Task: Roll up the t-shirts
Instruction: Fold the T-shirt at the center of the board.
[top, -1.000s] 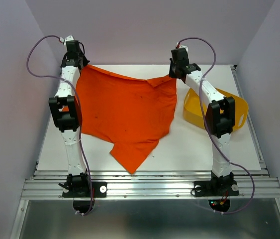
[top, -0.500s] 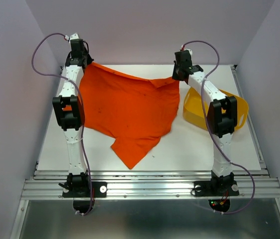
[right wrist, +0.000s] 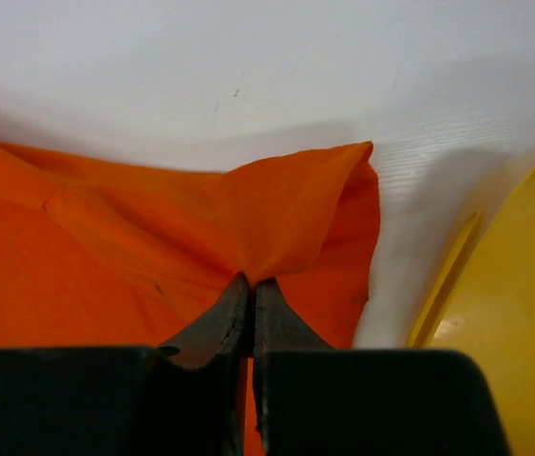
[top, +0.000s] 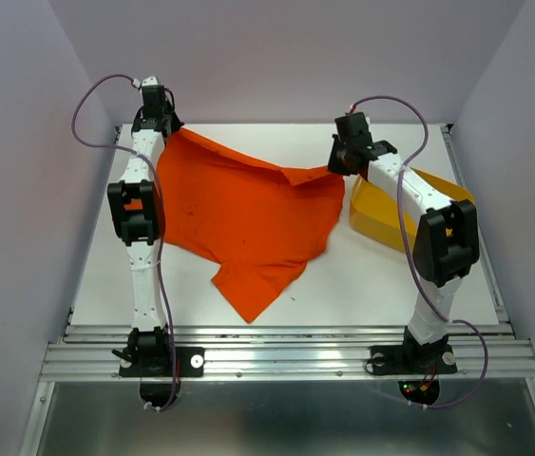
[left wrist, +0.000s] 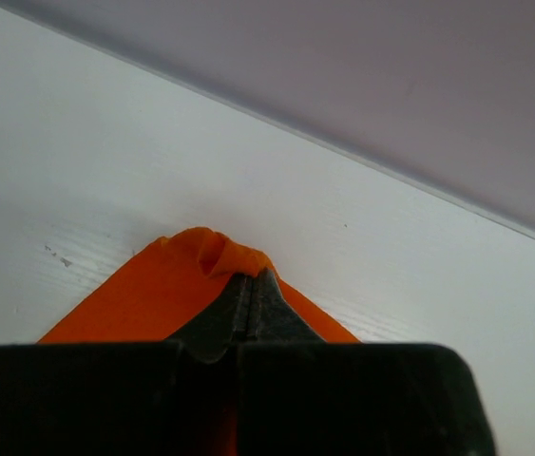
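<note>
My left claw point(left wrist: 252, 282): jaws pressed together with only a sliver between them. They pinch a small puckered fold at one corner of the orange-red t-shirt point(top: 248, 223), and a nub of cloth bulges past my tips.

My right claw point(right wrist: 251, 287): also closed down tight, nipping a peak of the same shirt at its other far corner. The cloth fans out from my tips in creases.

T-shirt, relative to the yellow tub point(top: 379, 214): it lies on the tub's left, spread wide. Its far edge is strung between my two claws and dips to a crease partway along. The rest drapes down onto the white table point(top: 372, 285), with one pointed flap reaching towards the near edge, well away from the tub.

Gap to the tub: the shirt's right-hand edge is just beside the tub's near wall. In my right wrist view a strip of bare table shows between the cloth and the yellow rim, so they are apart.

Left claw, relative to the tub: well apart from it, on the far side of the whole shirt, close to the back of the table.

Right claw, relative to the tub: just off its left rim, towards the back.

Right arm point(top: 443, 242): it crosses over the tub and hides part of the tub's rim in the overhead view.
</note>
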